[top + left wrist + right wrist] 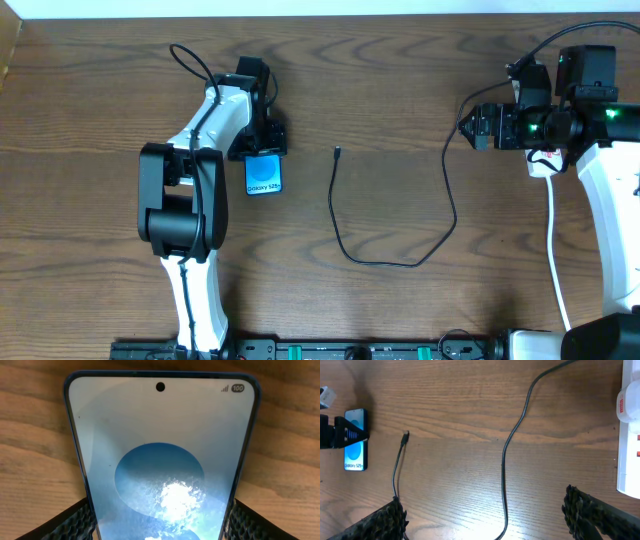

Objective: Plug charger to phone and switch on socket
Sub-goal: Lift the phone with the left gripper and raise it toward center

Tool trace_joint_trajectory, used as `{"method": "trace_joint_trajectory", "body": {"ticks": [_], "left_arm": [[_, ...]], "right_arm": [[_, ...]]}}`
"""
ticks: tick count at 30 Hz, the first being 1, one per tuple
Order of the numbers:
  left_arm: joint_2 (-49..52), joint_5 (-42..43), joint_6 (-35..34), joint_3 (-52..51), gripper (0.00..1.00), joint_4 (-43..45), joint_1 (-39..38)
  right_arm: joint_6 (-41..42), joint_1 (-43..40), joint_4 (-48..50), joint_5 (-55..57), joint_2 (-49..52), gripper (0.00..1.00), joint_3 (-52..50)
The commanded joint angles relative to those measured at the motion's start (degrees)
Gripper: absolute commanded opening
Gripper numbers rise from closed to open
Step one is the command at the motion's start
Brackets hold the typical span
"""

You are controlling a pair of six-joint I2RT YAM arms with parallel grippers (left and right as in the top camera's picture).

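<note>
The phone (264, 176) lies flat on the wooden table, screen up, light blue with a turquoise circle. My left gripper (262, 140) is shut on its far end. In the left wrist view both fingers (160, 522) press the phone's (160, 435) side edges. The charger's black cable (345, 245) loops across the table; its tiny connector (338, 152) lies free to the right of the phone. My right gripper (470, 127) hovers open and empty over the cable (504, 465), its fingers (482, 510) wide apart. The socket (629, 435) is a white strip with red marks at the right edge. The plug is hidden.
The socket's white cord (553, 240) runs toward the table's front edge beside the right arm. The right arm covers most of the strip (545, 165) in the overhead view. The right wrist view also shows the connector (406, 435) and the phone (355, 452).
</note>
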Motion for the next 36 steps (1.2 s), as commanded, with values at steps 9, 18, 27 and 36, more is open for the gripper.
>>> {"method": "trace_joint_trajectory", "body": {"ticks": [9, 18, 27, 36], "left_arm": [[-9.3, 1.9, -1.1, 1.6, 0.68, -2.5, 0.1], [-9.6, 13.8, -7.3, 1.6, 0.68, -3.1, 1.2], [-9.6, 26.6, -17.8, 1.6, 0.68, -3.1, 4.7], [-9.6, 46.9, -32.7, 1.6, 0.68, -3.0, 6.7]], "right_arm": [[-0.9, 0.4, 0.8, -0.1, 0.4, 0.99, 0.2], [5.6, 0.5, 1.4, -0.5, 0.4, 0.99, 0.2], [9.3, 2.7, 3.3, -0.5, 0.4, 0.99, 0.2], [11.1, 3.0, 4.2, -0.5, 0.4, 0.98, 0.2]]}}
